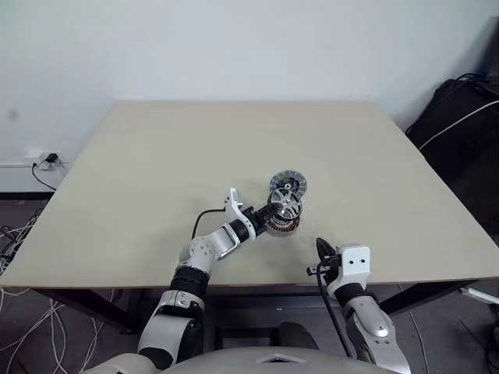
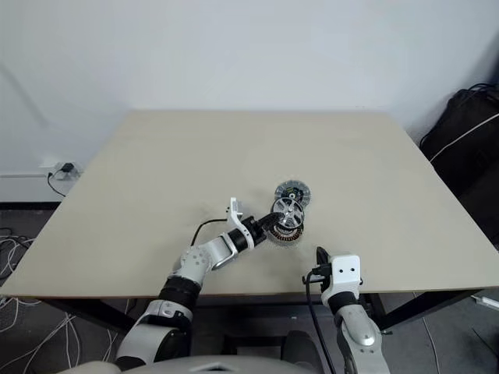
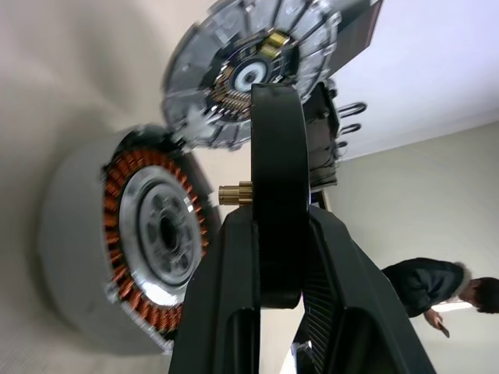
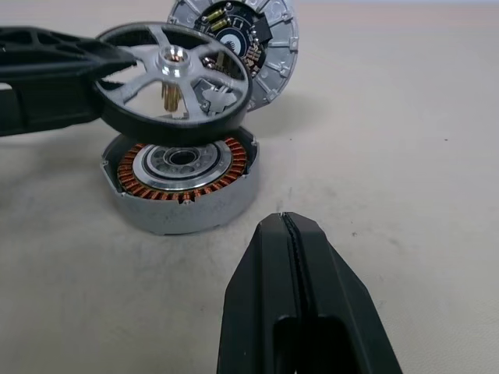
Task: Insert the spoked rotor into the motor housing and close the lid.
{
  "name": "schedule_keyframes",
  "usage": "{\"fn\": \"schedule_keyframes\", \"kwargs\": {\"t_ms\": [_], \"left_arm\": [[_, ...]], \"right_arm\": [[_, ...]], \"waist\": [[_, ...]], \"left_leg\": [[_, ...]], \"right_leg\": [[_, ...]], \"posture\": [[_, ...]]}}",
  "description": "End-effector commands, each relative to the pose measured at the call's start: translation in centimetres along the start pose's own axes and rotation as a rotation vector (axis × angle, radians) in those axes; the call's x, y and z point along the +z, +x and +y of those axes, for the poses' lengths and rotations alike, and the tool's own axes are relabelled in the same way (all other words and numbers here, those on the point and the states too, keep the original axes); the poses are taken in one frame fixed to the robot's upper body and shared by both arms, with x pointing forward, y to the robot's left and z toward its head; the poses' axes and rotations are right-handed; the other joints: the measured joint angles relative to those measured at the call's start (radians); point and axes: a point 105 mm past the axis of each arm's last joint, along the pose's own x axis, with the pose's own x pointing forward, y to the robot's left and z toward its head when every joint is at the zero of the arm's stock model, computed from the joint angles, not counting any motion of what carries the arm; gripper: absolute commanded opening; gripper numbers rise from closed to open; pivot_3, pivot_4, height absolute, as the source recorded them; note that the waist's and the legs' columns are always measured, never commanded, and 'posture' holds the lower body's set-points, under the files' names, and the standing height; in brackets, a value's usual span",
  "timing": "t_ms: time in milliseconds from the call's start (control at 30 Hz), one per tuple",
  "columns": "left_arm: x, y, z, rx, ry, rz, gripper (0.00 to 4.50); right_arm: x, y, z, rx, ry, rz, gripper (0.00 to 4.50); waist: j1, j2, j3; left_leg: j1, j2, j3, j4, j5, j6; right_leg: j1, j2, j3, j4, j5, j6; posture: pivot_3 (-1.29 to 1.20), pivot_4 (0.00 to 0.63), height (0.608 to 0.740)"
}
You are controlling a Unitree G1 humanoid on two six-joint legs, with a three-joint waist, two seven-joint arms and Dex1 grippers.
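Nearest, at the lower right of the head view, my right gripper [image 1: 320,246] sits at the table's front edge with its two black fingers pressed flat together, nothing between them. It is well apart from the parts.

Further in, at lower centre of the head view, my left gripper [image 1: 267,212] reaches up and to the right and pinches the spoked rotor [image 4: 173,78] by its dark rim. In the right wrist view the rotor hangs in the upper left, slightly tilted, just above the motor housing [image 4: 183,183], with its brass shaft pointing down towards the housing's pale centre. A gap shows between rotor and housing; they are apart.

The housing stands on the tan table [image 1: 156,171], its copper windings facing up and uncovered.

Just behind the housing stands the lid [image 1: 288,184], tilted up on edge, segmented rim towards the right wrist camera, partly hidden by the rotor in the right wrist view.
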Motion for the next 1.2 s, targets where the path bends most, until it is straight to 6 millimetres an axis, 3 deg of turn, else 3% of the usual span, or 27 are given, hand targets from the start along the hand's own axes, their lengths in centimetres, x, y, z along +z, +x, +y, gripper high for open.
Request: {"fn": "schedule_keyframes", "kwargs": {"t_ms": [33,500,833,1200], "left_arm": [[-3.9,1.4,-1.3,-0.045,-0.126,0.041,0.41],[-5.0,1.4,-1.0,-0.041,-0.144,0.085,0.41],[-4.1,1.3,-1.5,-0.066,-0.108,0.05,3.72],[-1.0,-0.1,-1.6,-0.034,-0.02,-0.079,3.72]], "right_arm": [[1.5,0.2,0.0,-0.002,-0.016,-0.053,0.0],[1.4,0.2,-0.1,-0.01,-0.028,-0.041,0.0],[1.2,0.3,0.0,-0.009,-0.029,-0.031,0.0],[1.1,1.0,0.5,0.015,-0.026,-0.029,0.0]], "waist": [[0.0,0.0,0.0],[0.0,0.0,0.0],[0.0,0.001,-0.002],[-0.001,0.002,-0.001]], "left_leg": [[0.0,0.0,0.0,0.0,0.0,0.0],[0.0,0.0,0.0,0.0,0.0,0.0],[0.001,0.0,0.0,0.001,0.0,0.0],[0.0,0.0,0.0,0.001,0.0,0.0]], "right_leg": [[0.0,0.0,0.0,0.0,0.0,0.0],[0.0,0.0,0.0,0.0,0.001,-0.002],[0.002,0.0,0.0,0.0,0.001,0.001],[0.0,0.0,0.001,0.0,0.004,-0.002]], "posture": [[0.0,0.0,0.74],[0.0,0.0,0.74],[0.0,0.0,0.74],[0.0,0.0,0.74]]}}
